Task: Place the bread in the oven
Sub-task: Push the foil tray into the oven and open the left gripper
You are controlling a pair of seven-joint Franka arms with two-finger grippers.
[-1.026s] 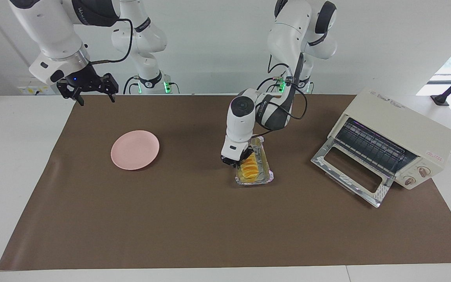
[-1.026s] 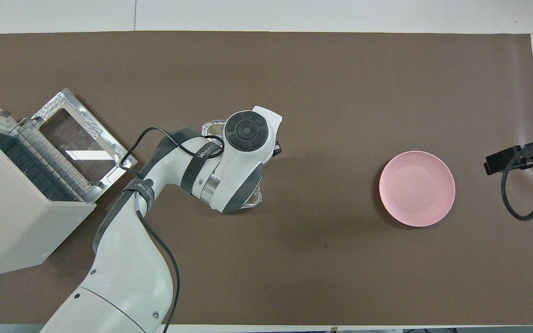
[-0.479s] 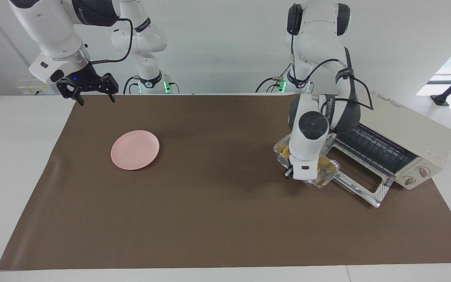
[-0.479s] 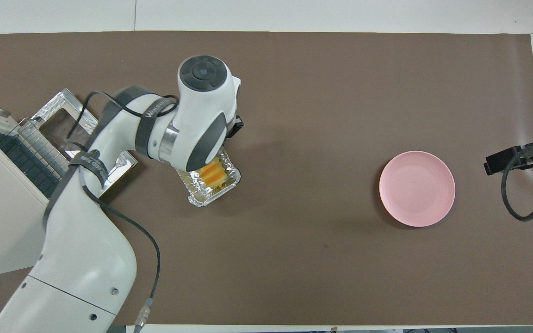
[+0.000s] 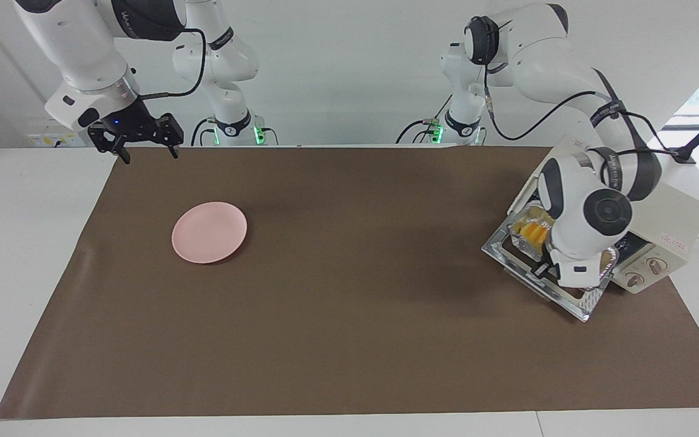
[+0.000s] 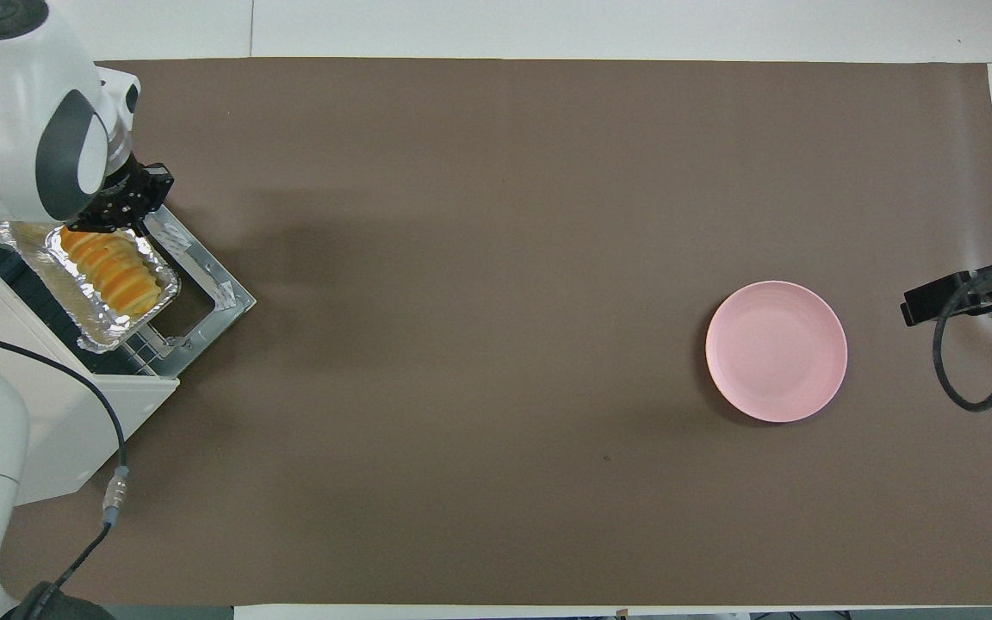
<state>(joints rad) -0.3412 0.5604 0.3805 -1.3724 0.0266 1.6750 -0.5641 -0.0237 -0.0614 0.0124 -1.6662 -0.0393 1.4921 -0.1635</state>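
You have the bread (image 6: 108, 274) lying in a silver foil tray (image 6: 48, 245), and that tray hangs in the air over the oven's lowered glass door (image 6: 203, 288), right at the oven's mouth. The oven (image 5: 674, 209) is your landmark: it sits at the left arm's end of the table with its door folded down onto the brown mat (image 5: 349, 315). In the facing view you can see one end of the loaf and tray just beside the oven opening, while the arm's wrist hides the rest.

Your left gripper (image 6: 121, 207) is clamped together on the tray's rim at the end of the tray farther from the oven cavity, holding it over the door.

Well apart from the oven, toward the right arm's end of the table, a round pink plate (image 5: 209, 232) rests on the mat. Your right gripper (image 5: 140, 141) waits with its fingers apart, raised over the mat's edge, near the plate and far from the oven.
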